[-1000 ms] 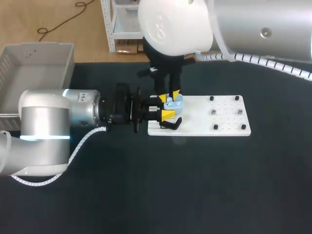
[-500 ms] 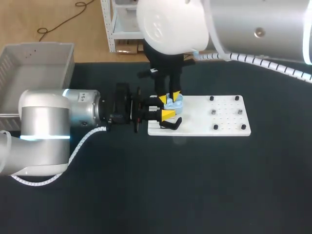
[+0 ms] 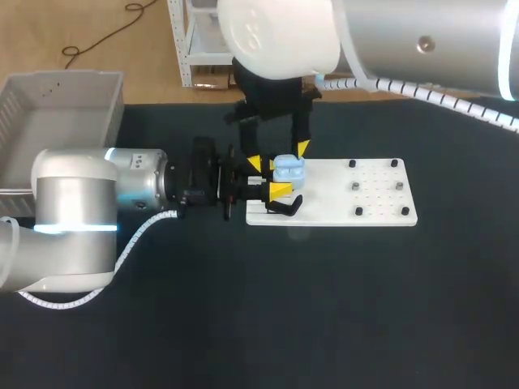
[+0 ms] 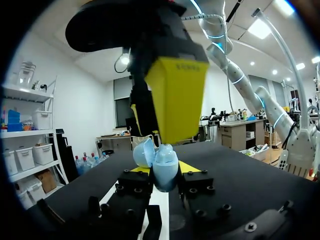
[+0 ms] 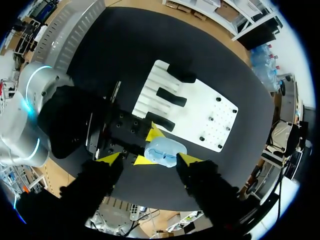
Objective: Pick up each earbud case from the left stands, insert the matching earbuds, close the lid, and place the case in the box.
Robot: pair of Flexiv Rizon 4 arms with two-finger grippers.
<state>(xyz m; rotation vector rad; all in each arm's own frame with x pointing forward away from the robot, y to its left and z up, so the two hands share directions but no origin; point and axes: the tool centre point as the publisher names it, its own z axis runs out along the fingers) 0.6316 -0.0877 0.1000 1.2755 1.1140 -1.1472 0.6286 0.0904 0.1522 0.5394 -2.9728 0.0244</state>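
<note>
Silver left arm (image 3: 73,203), coiled cable (image 3: 130,243), yellow-tipped claw (image 3: 274,178)

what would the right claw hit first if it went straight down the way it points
Probably the light blue earbud case held in the left claw, directly beneath the open right claw; depth is unclear.

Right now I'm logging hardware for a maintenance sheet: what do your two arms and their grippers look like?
Left arm and right arm: thick silver-grey cylinders, each trailed by a white spiral-wrapped cable. The left arm carries a glowing cyan ring; the right has a rounded white cap. Left gripper and right gripper: black bolted bodies, two fingers with bright yellow wedge-shaped tips.
</note>
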